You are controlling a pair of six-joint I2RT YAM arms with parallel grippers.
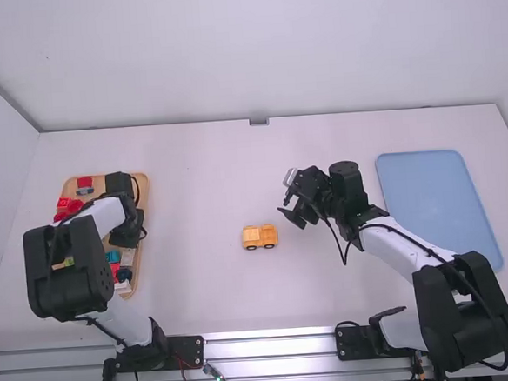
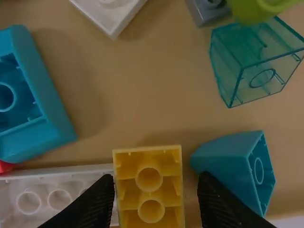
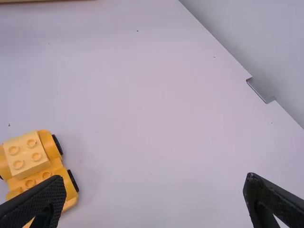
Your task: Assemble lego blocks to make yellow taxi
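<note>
In the high view, my left gripper (image 1: 128, 231) is over the wooden tray (image 1: 145, 188) of blocks. In the left wrist view that gripper (image 2: 156, 197) is open, its fingers either side of a yellow block (image 2: 149, 187) whose hollow underside with two tubes faces the camera; a gap shows on the block's right. Near the table's middle stands a yellow wheeled car (image 1: 260, 236) with a raised block on it. To its upper right is my right gripper (image 1: 286, 196), open. In the right wrist view, the car (image 3: 29, 159) is at lower left, outside the open right gripper (image 3: 156, 190).
A white block (image 2: 61, 194), a teal wedge (image 2: 228, 156), a clear teal block (image 2: 251, 64) and a blue block (image 2: 40, 104) surround the yellow one in the tray. Red blocks (image 1: 66, 206) lie at the tray's left. A blue tray (image 1: 438, 204) is on the table's right.
</note>
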